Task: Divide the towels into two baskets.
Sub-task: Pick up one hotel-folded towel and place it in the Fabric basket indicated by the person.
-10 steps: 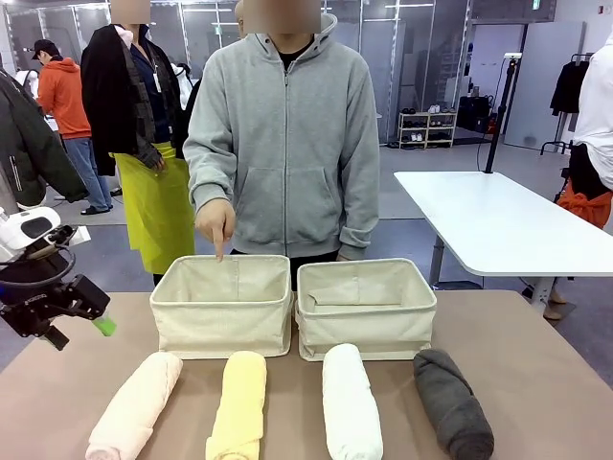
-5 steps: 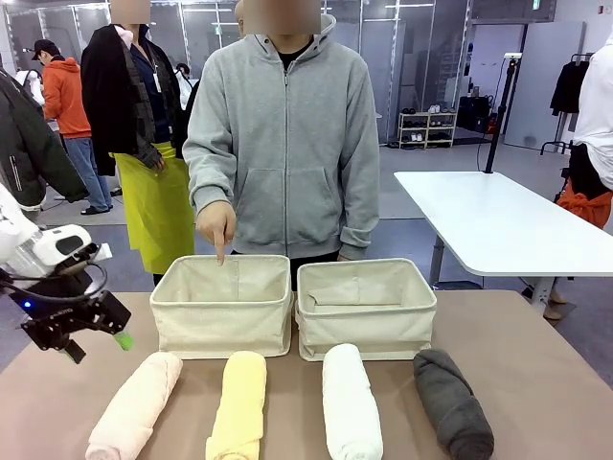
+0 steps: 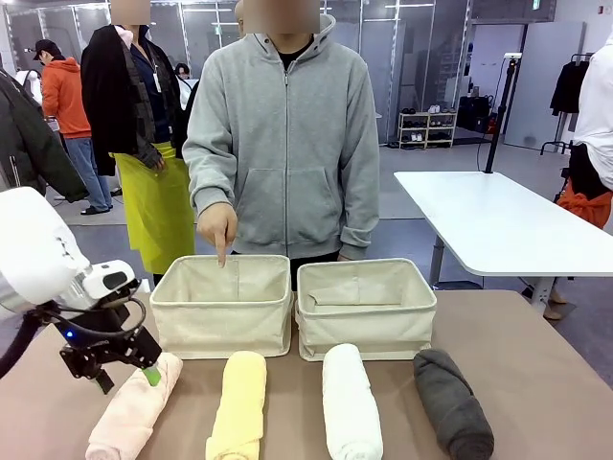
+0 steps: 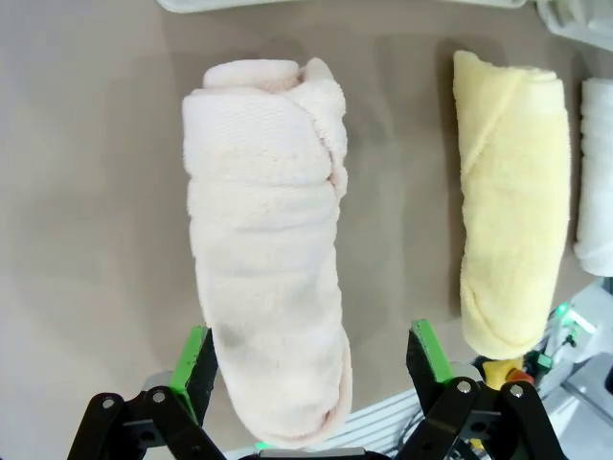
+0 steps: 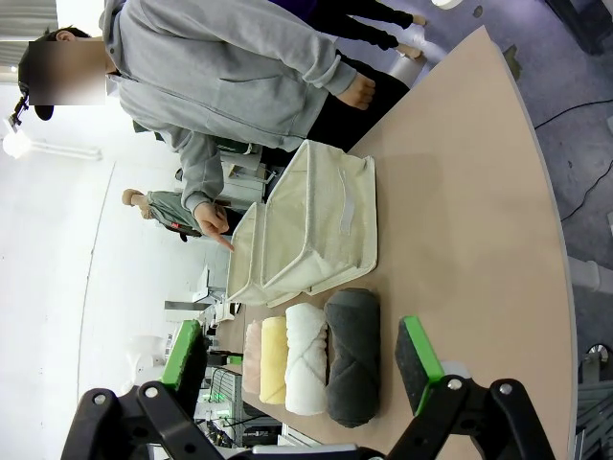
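Note:
Four rolled towels lie in a row near the table's front edge: pale pink (image 3: 134, 410), yellow (image 3: 239, 402), white (image 3: 350, 402) and dark grey (image 3: 452, 402). Behind them stand two cream baskets side by side, the left basket (image 3: 222, 321) and the right basket (image 3: 366, 326). A person's hand (image 3: 218, 228) points a finger down into the left basket. My left gripper (image 3: 126, 378) hovers open over the pink towel's far end. In the left wrist view, my left gripper (image 4: 311, 359) straddles the pink towel (image 4: 268, 240) without touching it. My right gripper (image 5: 299, 359) is open and holds nothing.
The left wrist view has the yellow towel (image 4: 512, 201) and the white towel (image 4: 599, 172) beside the pink one. The right wrist view looks from afar at the dark grey towel (image 5: 352, 355) and the right basket (image 5: 321, 225). Bare table (image 3: 536, 383) lies right of the towels.
My left arm has swung right and down, from beside the table's left edge to just over the pink towel's far end. The towels, the baskets and the pointing hand have stayed put.

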Controlling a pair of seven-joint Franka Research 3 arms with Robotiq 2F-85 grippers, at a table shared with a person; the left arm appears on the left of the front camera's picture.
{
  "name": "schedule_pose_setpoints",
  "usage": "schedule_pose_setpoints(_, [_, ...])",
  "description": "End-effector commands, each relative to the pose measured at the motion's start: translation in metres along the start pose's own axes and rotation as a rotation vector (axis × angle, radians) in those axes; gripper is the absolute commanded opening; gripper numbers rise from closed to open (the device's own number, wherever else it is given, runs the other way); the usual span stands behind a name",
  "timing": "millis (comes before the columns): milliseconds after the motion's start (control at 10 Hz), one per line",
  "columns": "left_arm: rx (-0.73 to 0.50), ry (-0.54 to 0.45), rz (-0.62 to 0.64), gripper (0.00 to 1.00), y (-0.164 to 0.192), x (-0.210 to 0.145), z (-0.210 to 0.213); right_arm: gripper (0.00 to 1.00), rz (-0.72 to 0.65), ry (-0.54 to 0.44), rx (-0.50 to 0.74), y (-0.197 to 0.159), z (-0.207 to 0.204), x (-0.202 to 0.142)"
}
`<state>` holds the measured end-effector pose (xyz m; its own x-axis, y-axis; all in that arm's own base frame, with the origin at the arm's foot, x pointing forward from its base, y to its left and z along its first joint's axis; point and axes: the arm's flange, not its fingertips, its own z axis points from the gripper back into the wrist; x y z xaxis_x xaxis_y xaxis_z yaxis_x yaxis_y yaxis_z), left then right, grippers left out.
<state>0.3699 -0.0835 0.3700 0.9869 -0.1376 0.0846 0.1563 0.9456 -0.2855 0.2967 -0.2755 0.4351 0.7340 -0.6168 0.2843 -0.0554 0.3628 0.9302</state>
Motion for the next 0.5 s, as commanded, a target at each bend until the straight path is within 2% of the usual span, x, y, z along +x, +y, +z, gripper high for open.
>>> schedule_pose_setpoints(0, [0.037, -0.05, -0.058, 1.0, 0.015, -0.05, -0.042, 1.0, 0.006, -0.006, 0.009, 0.003, 0.002, -0.001])
schedule_pose_setpoints(100, [0.083, -0.049, -0.074, 1.0, 0.017, -0.048, -0.052, 1.0, 0.006, -0.006, 0.009, 0.003, 0.002, -0.001])
schedule_pose_setpoints(400, [0.093, -0.002, -0.071, 1.0, 0.019, -0.053, -0.069, 1.0, 0.006, -0.006, 0.009, 0.003, 0.002, -0.001])
